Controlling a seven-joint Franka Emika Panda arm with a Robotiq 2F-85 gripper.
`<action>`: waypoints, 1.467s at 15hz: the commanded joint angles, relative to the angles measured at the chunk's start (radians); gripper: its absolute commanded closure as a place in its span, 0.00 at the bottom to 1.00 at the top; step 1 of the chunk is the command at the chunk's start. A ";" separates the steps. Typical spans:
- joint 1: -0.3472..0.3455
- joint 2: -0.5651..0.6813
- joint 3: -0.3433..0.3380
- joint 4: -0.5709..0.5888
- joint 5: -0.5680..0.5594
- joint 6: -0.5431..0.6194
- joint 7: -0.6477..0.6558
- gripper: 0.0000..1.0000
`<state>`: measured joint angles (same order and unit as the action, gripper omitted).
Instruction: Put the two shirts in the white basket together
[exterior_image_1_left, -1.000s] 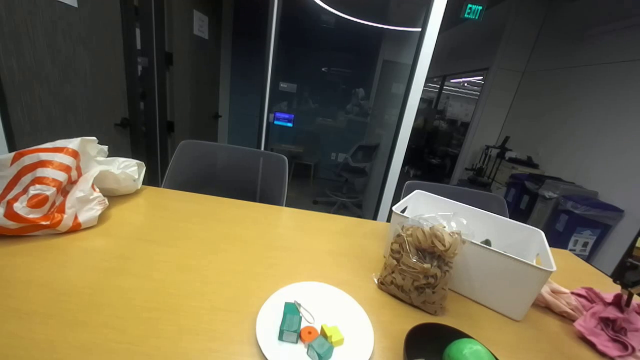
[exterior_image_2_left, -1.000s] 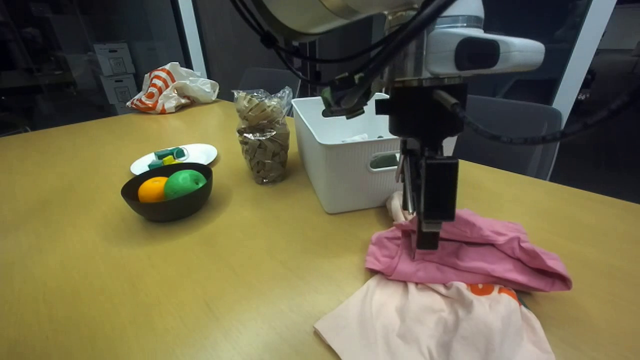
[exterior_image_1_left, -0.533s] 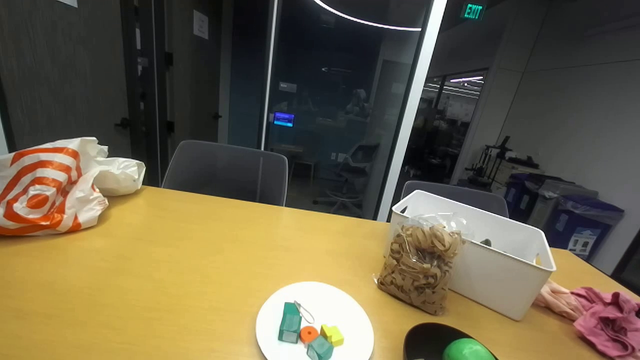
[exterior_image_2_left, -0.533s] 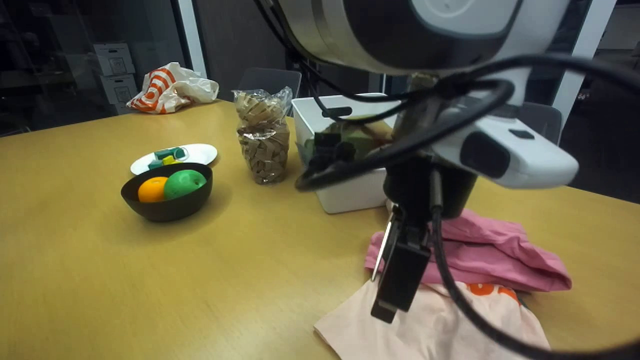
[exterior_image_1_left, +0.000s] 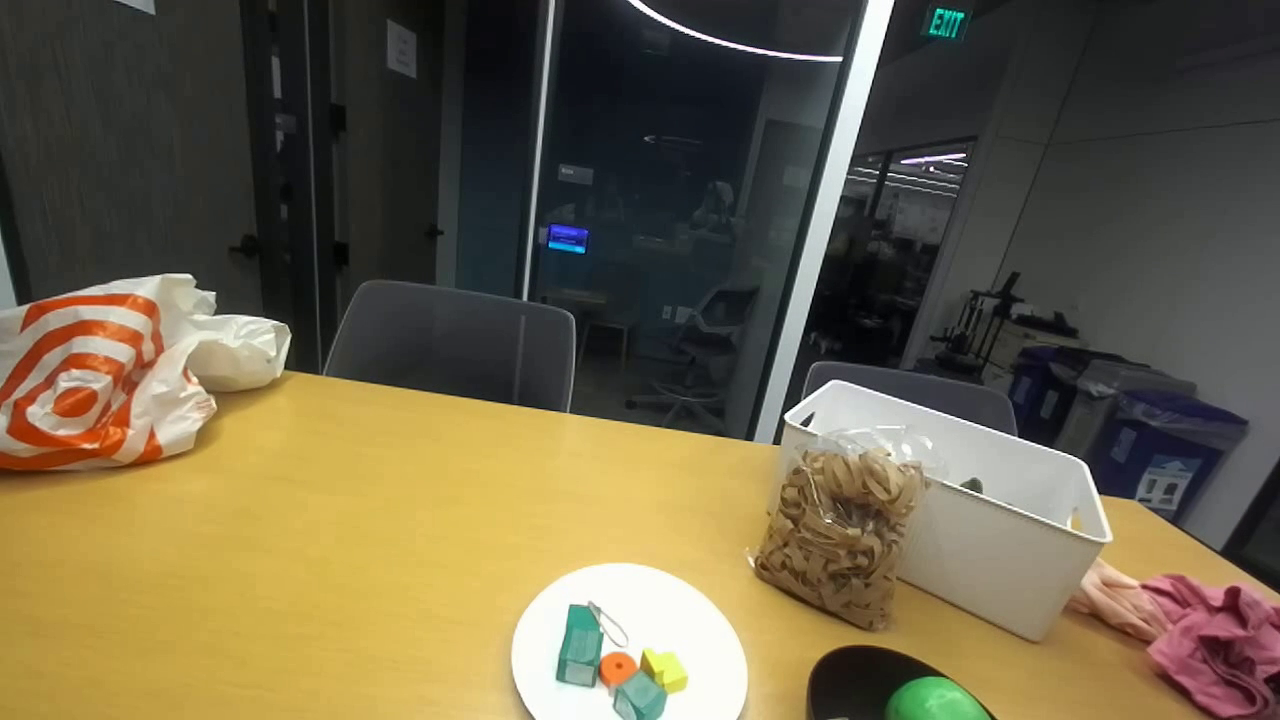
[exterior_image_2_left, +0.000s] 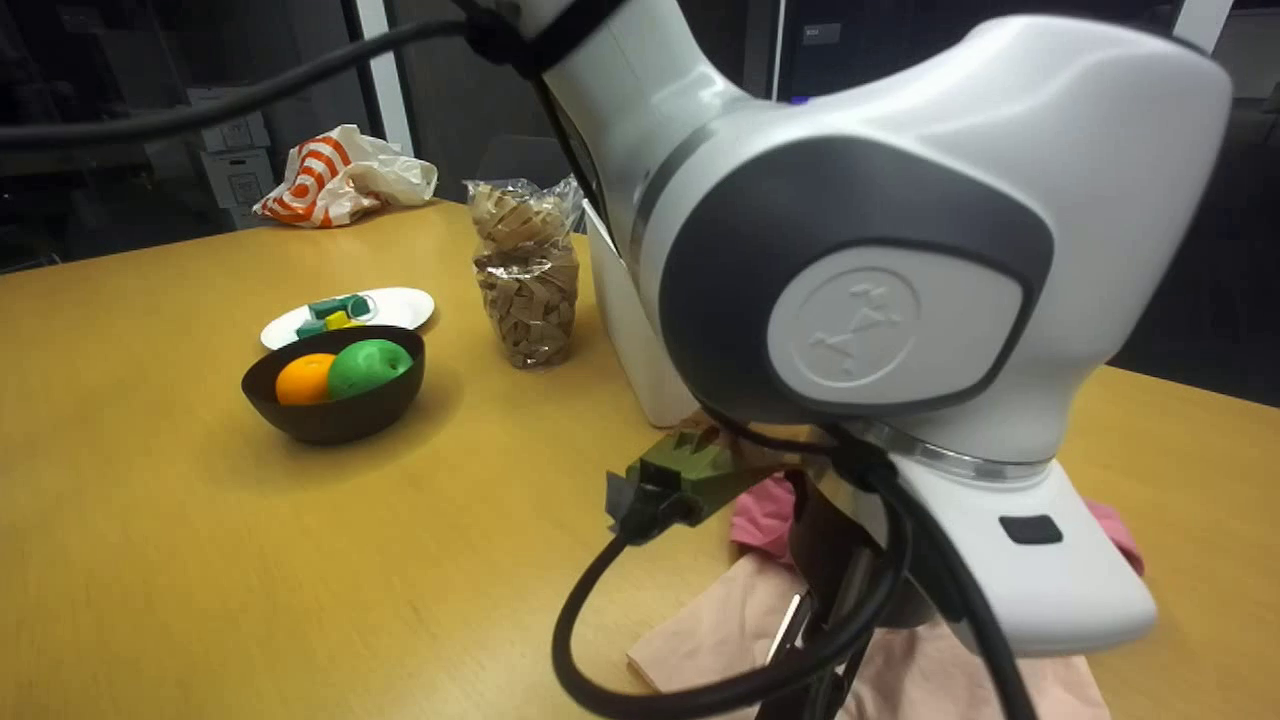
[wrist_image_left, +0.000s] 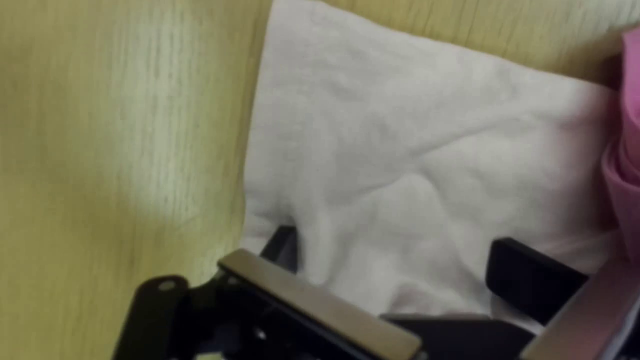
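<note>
The white basket (exterior_image_1_left: 990, 560) stands on the table; in an exterior view (exterior_image_2_left: 635, 345) the arm hides most of it. A dark pink shirt (exterior_image_1_left: 1220, 645) lies crumpled beside the basket, and in the wrist view (wrist_image_left: 631, 170) it is at the right edge. A pale pink shirt (exterior_image_2_left: 705, 615) lies on the table, partly under the dark pink one. It fills the middle of the wrist view (wrist_image_left: 410, 115). My gripper (wrist_image_left: 392, 252) is open, its fingertips low over the pale shirt, with raised folds of cloth between them. Whether the fingertips touch the cloth is unclear.
A clear bag of brown paper strips (exterior_image_1_left: 840, 535) stands against the basket. A black bowl with fruit (exterior_image_2_left: 335, 410) and a white plate of small blocks (exterior_image_1_left: 630, 590) are nearby. A white-and-orange plastic bag (exterior_image_1_left: 100, 380) lies farther off. Something green (exterior_image_1_left: 972, 485) shows inside the basket.
The arm has moved from over the dark pink shirt toward the pale shirt's near part and lowered. The gripper has left view in an exterior view. The shirts and basket have not visibly moved.
</note>
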<state>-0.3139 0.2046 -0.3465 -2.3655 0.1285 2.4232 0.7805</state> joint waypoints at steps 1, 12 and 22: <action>0.015 0.041 0.002 0.005 0.056 0.057 0.024 0.26; 0.086 -0.013 -0.178 -0.003 -0.322 0.128 0.427 0.97; 0.072 -0.224 -0.151 0.000 -0.865 0.124 0.868 0.96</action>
<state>-0.2274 0.0705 -0.5411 -2.3587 -0.6100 2.5480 1.5513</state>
